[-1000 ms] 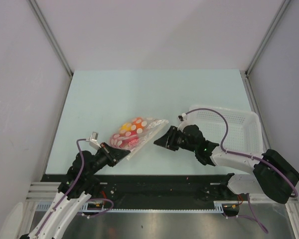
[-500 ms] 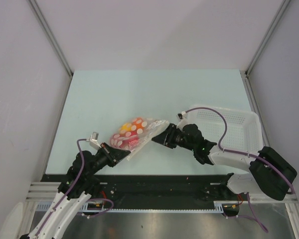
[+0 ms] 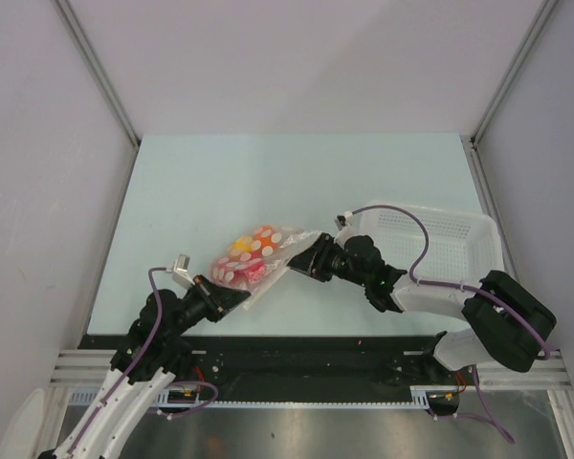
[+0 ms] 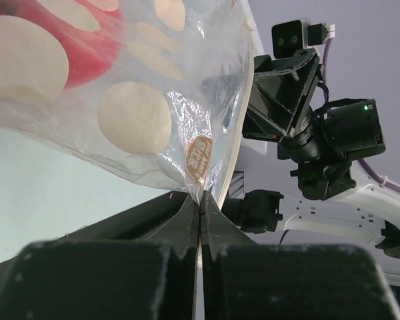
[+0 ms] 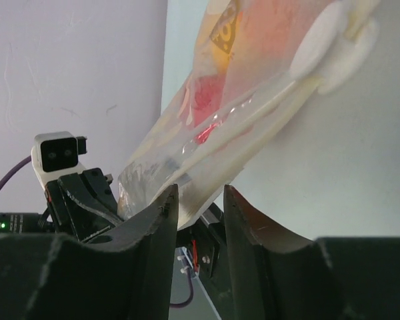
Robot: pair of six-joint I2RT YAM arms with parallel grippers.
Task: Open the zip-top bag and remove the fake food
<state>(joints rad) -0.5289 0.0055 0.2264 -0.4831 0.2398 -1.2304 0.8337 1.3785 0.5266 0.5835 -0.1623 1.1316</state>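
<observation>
Two tools meet on one bag near the front of your pale green table (image 3: 268, 172). Nearest you, the left tool (image 4: 200, 208) has its black fingers pressed together on a corner of the clear, crinkly zip-top bag printed with white polka dots (image 3: 268, 251). It pinches the plastic just below a small brown label (image 4: 199, 159). The glossy red, orange and yellow ball-like toy fruits (image 3: 243, 247) sit inside the bag, bunched toward its far left part.

Your right tool (image 3: 304, 265) comes in from the right with its fingers spread. The bag's edge reaches down into the gap between them, but you cannot tell whether either finger touches the plastic.

Farther right stands a white perforated plastic basket (image 3: 464, 251), apart from the bag. The right arm and its purple cable (image 3: 416, 225) cross the basket's near left corner.
</observation>
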